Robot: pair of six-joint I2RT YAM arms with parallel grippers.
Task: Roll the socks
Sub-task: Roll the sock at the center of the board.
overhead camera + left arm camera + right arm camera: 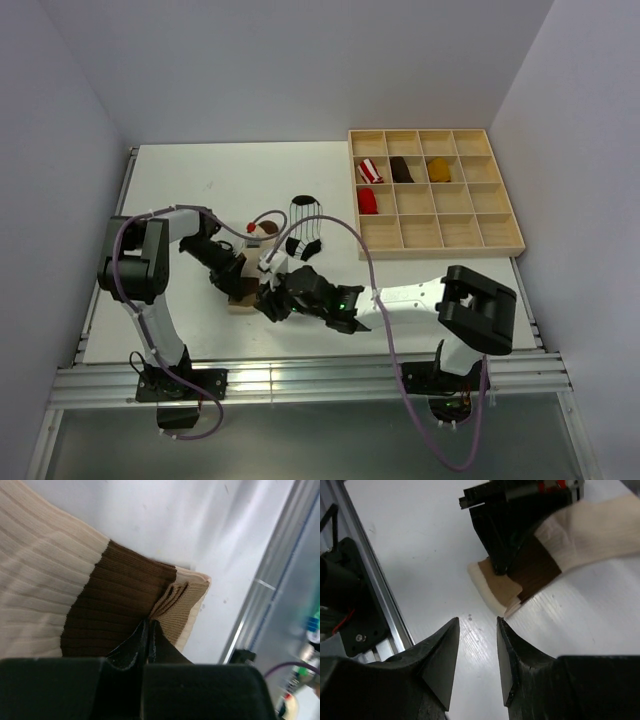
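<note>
The cream sock [243,295] with brown band lies left of the table's middle; its band [115,605] and folded cuff [495,587] show in both wrist views. My left gripper [246,280] is shut on the brown band near the cuff [148,623], and it also shows in the right wrist view [502,570]. My right gripper [272,300] is open and empty just right of the cuff end, its tips [477,622] over bare table. The white sock with thin black stripes and black toe [303,223] lies flat a little behind.
A wooden compartment tray [436,250] stands at the back right, holding a red-and-white bundle [370,169], a dark brown bundle [401,169], a mustard bundle [438,169] and a red bundle [368,201]. A metal rail [300,378] runs along the near edge.
</note>
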